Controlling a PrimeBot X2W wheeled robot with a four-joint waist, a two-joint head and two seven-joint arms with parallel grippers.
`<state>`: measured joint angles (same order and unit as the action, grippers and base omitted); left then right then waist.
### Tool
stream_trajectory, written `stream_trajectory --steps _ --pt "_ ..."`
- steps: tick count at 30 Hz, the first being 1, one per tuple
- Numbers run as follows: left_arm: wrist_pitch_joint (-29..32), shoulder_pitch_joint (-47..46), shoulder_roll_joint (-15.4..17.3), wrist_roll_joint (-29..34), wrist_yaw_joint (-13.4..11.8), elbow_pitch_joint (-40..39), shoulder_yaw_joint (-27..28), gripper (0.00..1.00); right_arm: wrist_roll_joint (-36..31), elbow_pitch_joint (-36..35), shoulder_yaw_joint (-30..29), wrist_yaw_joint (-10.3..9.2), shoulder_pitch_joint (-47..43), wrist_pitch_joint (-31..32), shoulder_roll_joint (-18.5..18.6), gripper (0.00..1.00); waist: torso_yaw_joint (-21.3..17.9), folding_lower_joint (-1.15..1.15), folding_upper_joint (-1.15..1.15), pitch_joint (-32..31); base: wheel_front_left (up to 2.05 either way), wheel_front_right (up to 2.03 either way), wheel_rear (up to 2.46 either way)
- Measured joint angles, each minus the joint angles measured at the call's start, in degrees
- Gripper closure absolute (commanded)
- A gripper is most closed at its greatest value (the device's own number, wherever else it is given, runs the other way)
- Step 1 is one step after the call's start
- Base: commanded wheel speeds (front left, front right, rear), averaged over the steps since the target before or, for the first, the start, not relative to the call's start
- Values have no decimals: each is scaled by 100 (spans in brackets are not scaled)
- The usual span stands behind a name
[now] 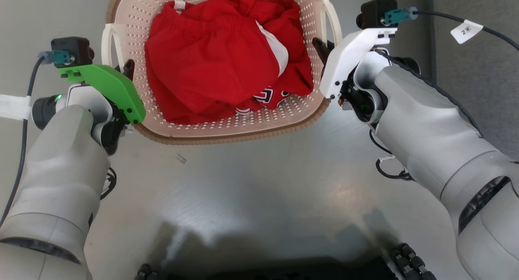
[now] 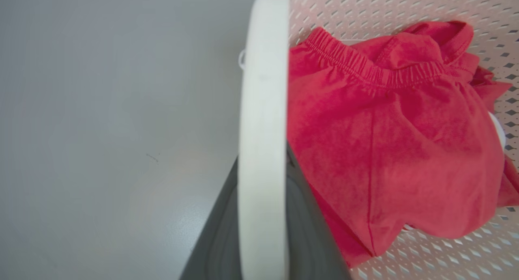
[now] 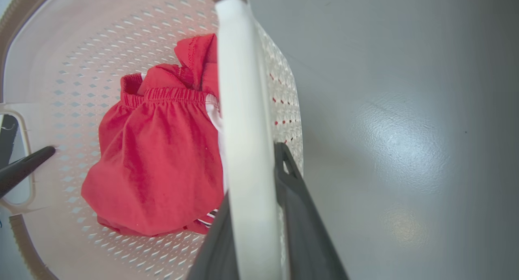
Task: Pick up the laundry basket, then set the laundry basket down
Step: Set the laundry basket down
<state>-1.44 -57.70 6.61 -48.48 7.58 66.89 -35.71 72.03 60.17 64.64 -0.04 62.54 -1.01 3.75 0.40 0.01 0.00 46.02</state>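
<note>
The laundry basket (image 1: pixel 243 123) is cream, perforated and brown-rimmed, and lies at the top centre of the head view with red clothing (image 1: pixel 219 61) heaped inside. My left gripper (image 1: pixel 127 67) is shut on its white left handle (image 1: pixel 107 40). In the left wrist view that handle (image 2: pixel 263 109) runs between my left gripper's (image 2: pixel 262 166) dark fingers. My right gripper (image 1: pixel 318 46) is shut on the right handle (image 1: pixel 333 20). In the right wrist view that handle (image 3: pixel 243 109) passes between the right gripper's (image 3: pixel 251 178) fingers. I cannot tell whether the basket touches the floor.
Glossy grey floor (image 1: pixel 251 190) spreads below the basket. My dark base (image 1: pixel 263 270) lines the bottom edge. A black cable with a white tag (image 1: pixel 466 30) crosses the upper right, over a darker strip (image 1: pixel 478 69). White tape (image 1: pixel 12 105) sits at the left edge.
</note>
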Motion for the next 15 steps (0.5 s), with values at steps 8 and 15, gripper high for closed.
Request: stream_trajectory --steps 8,15 --pt "-73 -91 -3 1 0 55 1 100 0 13 63 0 85 -55 -1 100 27 0 0 287 0 0 0" --pt "-152 -240 -16 30 0 80 -5 100 3 76 53 1 225 -125 -5 100 34 0 0 446 0 0 0"
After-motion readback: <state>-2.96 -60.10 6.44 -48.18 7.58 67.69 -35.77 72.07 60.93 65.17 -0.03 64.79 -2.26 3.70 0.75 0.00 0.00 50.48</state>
